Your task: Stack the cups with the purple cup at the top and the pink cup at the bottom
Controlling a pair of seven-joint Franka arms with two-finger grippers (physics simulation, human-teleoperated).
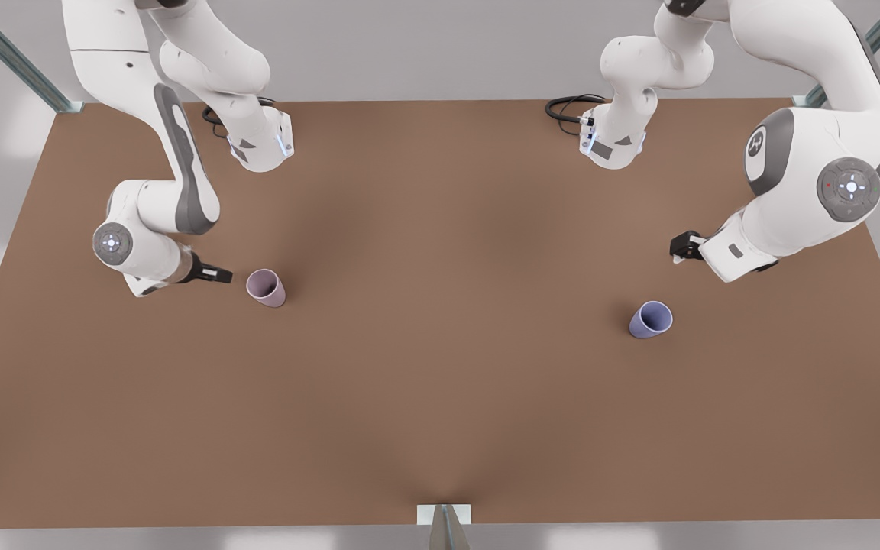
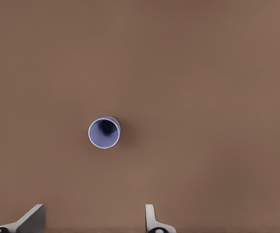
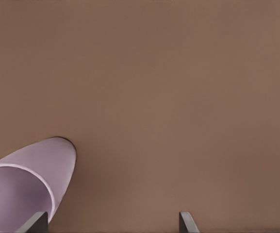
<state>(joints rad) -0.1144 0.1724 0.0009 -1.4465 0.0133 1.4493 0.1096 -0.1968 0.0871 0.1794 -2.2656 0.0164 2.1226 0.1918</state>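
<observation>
Purple cup (image 1: 650, 319): upright on the worktop (image 1: 440, 397), below and well apart from the left end effector (image 1: 683, 246), fingers spread wide, empty.

Pink cup (image 1: 266, 287): upright, just beside the right end effector (image 1: 220, 273), also wide, nearer its target.

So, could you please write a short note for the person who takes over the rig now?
Left gripper: open, above the table, up and away from the purple cup, on the front view's right.
Right gripper: open, low beside the pink cup, not touching, on the front view's left.
Both cups stand upright, far apart.
Done: nothing stacked.
Left: grasp the purple cup, set it into the pink cup.
</observation>
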